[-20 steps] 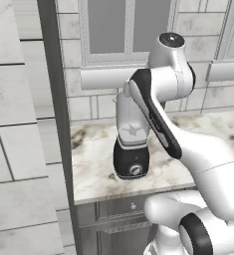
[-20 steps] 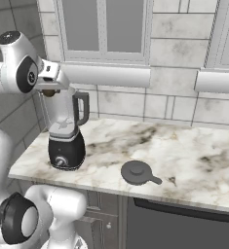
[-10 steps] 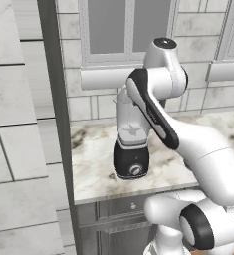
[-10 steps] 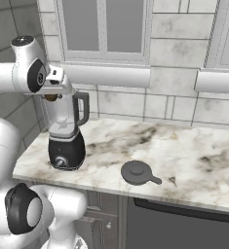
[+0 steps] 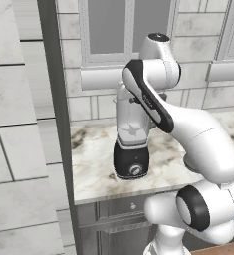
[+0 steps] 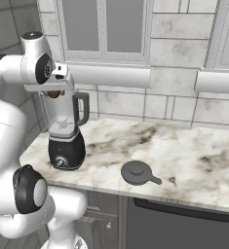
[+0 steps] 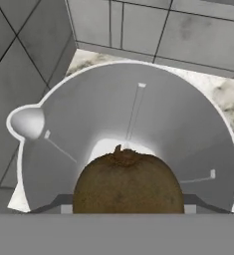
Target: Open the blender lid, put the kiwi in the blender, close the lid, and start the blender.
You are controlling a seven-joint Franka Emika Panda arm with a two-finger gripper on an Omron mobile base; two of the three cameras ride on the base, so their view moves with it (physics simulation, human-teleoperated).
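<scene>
The blender stands on the counter's left end, a clear jar on a black base with a silver knob. Its mouth is uncovered, and the hand view looks straight down into it. My gripper hangs just above that mouth, shut on the brown kiwi, which also shows under the hand. The kiwi sits over the near part of the jar opening. The dark round blender lid lies flat on the counter to the right of the blender.
A marble counter runs right from the blender, backed by a tiled wall and a window sill. A tall grey wall panel stands close on the blender's left. The jar's dark handle points right.
My arm's upper joints have swung a little to the right. The hand with the kiwi has stayed over the jar's mouth, shifting only slightly.
</scene>
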